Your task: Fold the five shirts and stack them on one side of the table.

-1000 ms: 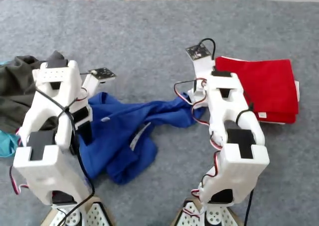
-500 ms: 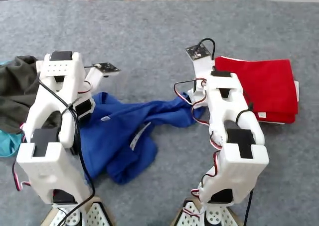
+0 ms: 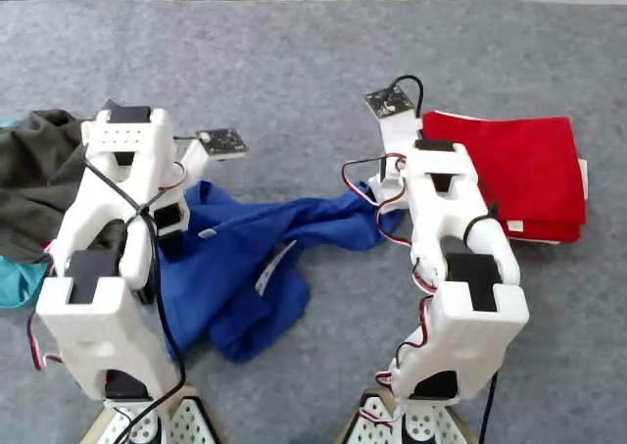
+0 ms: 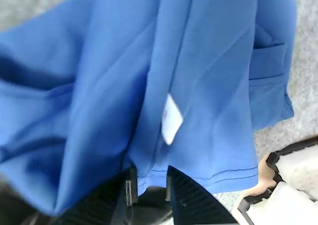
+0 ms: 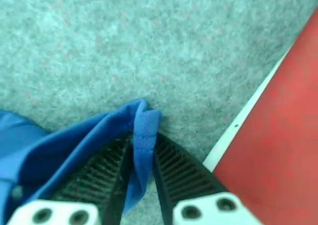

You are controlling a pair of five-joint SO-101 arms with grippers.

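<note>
A crumpled blue shirt (image 3: 245,258) lies between the two arms on the grey cloth. My left gripper (image 4: 149,187) is partly open over the blue shirt (image 4: 149,86) at its hem, near a white label (image 4: 171,119). My right gripper (image 5: 141,165) is shut on a corner of the blue shirt (image 5: 99,145), just beside the folded red shirt (image 5: 278,135). In the high view the red shirt (image 3: 519,170) lies folded at the right, on top of a white one whose edge shows. A dark green shirt (image 3: 34,174) lies heaped at the left, over a teal one (image 3: 15,282).
The grey felt table (image 3: 294,62) stretches bare behind the arms. The right arm (image 3: 451,238) stands close against the red stack's left edge. The left arm (image 3: 108,238) stands between the dark heap and the blue shirt.
The left arm has swung a little to the right and its gripper has stayed low over the blue shirt's left end. The right arm has kept still.
</note>
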